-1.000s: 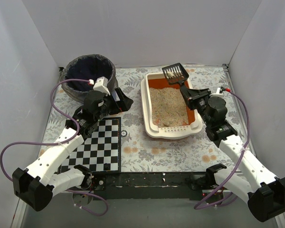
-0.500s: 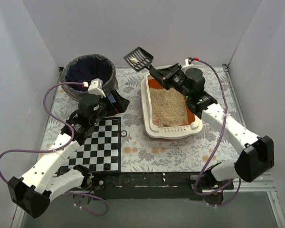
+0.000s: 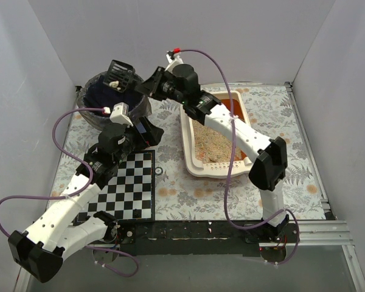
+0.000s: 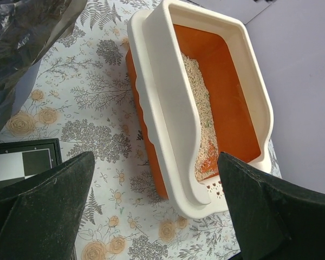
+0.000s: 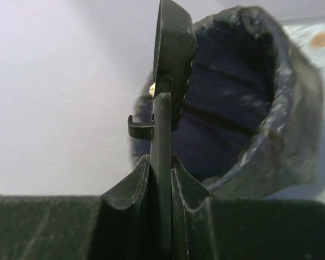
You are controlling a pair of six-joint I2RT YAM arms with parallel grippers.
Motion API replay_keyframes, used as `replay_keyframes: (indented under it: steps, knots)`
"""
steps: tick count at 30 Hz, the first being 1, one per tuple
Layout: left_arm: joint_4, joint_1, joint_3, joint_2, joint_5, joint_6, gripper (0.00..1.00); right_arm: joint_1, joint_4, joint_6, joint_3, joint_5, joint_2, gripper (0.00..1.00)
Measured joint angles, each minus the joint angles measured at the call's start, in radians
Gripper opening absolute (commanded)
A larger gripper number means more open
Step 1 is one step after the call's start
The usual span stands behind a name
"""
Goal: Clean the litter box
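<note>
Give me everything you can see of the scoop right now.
The scoop is black and plastic-looking, with a slotted, walled head and a thin handle. The right tool is shut on the handle, holding the head tilted in the air over the dark-bagged bin. From the right wrist it shows edge-on. A small pale lump seems to sit in the head. Nothing else touches it.

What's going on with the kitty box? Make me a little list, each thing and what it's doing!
right gripper: shut on the handle of the scoop
scoop: held above the open bin
bin: lined with a dark bag, left of the litter box
litter box: beige litter inside, orange floor bare at the far end
left gripper: open, holding nothing, between bin and litter box
</note>
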State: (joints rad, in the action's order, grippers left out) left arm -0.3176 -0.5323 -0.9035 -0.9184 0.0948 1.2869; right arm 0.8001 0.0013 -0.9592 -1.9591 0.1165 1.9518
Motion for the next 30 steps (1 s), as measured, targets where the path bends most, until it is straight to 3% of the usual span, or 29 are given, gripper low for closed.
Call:
replay_keyframes:
  steps: [2,5,10,18,23,30]
  knots:
    - [0.001,0.0,0.005,0.0,0.001,0.0,0.98,0.028,-0.064,0.148,-0.098,-0.06,0.068,0.01]
    - [-0.001,0.0,0.014,-0.002,0.002,0.0,0.98,0.063,-0.099,0.367,-0.119,-0.135,0.087,0.01]
    - [0.003,0.0,0.021,-0.004,0.001,0.0,0.98,0.101,0.024,0.737,-0.034,-0.173,0.069,0.01]
    - [0.005,0.0,0.028,-0.009,-0.002,0.0,0.98,0.112,0.128,1.196,-0.013,-0.125,0.068,0.01]
    - [0.006,0.0,0.03,-0.009,-0.005,0.0,0.98,0.13,0.22,1.412,0.118,-0.092,0.018,0.01]
    - [0.008,0.0,0.03,-0.01,-0.009,0.0,0.98,0.151,0.272,1.543,0.204,-0.037,-0.026,0.01]
